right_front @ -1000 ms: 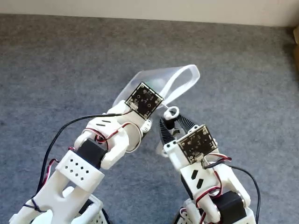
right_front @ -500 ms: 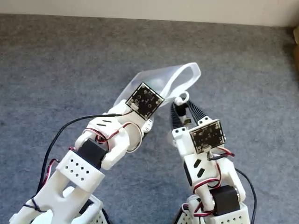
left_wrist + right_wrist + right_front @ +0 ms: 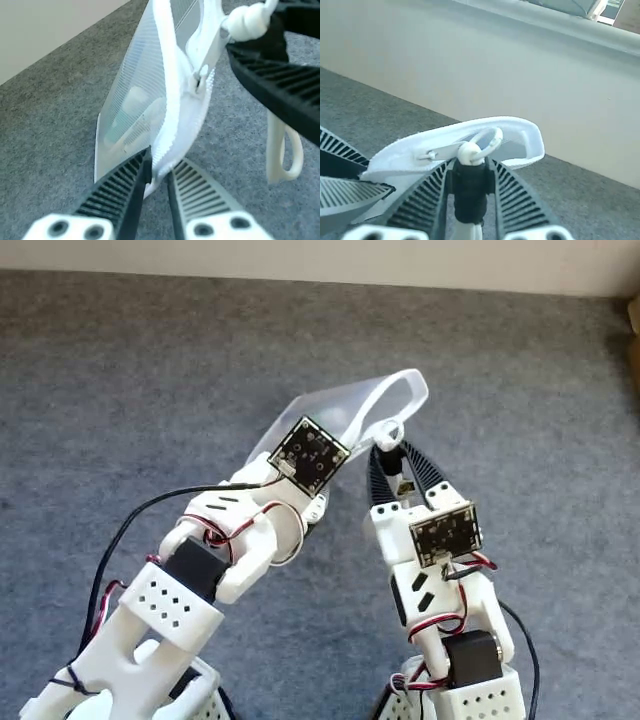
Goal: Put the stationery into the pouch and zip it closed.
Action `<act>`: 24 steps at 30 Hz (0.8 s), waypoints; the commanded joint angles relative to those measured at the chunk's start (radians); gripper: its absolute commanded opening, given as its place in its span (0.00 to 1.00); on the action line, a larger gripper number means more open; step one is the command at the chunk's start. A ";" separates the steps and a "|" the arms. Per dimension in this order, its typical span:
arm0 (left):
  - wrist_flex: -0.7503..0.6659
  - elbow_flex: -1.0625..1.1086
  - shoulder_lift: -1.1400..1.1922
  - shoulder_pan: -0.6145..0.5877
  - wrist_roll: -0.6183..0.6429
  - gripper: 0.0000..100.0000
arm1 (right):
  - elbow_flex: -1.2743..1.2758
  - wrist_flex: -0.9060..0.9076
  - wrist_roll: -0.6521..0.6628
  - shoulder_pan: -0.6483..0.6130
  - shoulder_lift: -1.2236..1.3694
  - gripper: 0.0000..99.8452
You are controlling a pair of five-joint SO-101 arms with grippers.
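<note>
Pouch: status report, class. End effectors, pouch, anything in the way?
Left end effector shut on pouch end. Right end effector shut on zipper pull. Pouch lifted, mouth part open. Nothing blocking the zip.

In the high view the left arm's square wrist board (image 3: 309, 456) covers the near end of the translucent white ribbed plastic pouch (image 3: 340, 415). Through its wall in the left wrist view, pale shapes (image 3: 131, 107) blur together; which stationery they are cannot be told. The right gripper (image 3: 469, 165), clamped on the black zipper pull (image 3: 469, 195), hides its sides.
</note>
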 commanded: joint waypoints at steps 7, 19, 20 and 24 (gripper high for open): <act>0.009 -0.007 -0.021 -0.039 0.009 0.01 | 0.044 -0.173 -0.012 0.162 -0.022 0.00; 0.011 -0.012 -0.021 -0.024 0.009 0.01 | 0.077 -0.197 -0.012 0.093 -0.031 0.00; 0.011 -0.012 -0.021 -0.015 0.009 0.03 | 0.076 -0.179 -0.012 0.084 -0.031 0.00; 0.005 -0.013 -0.021 0.010 0.014 0.14 | 0.070 -0.101 -0.012 0.062 -0.033 0.00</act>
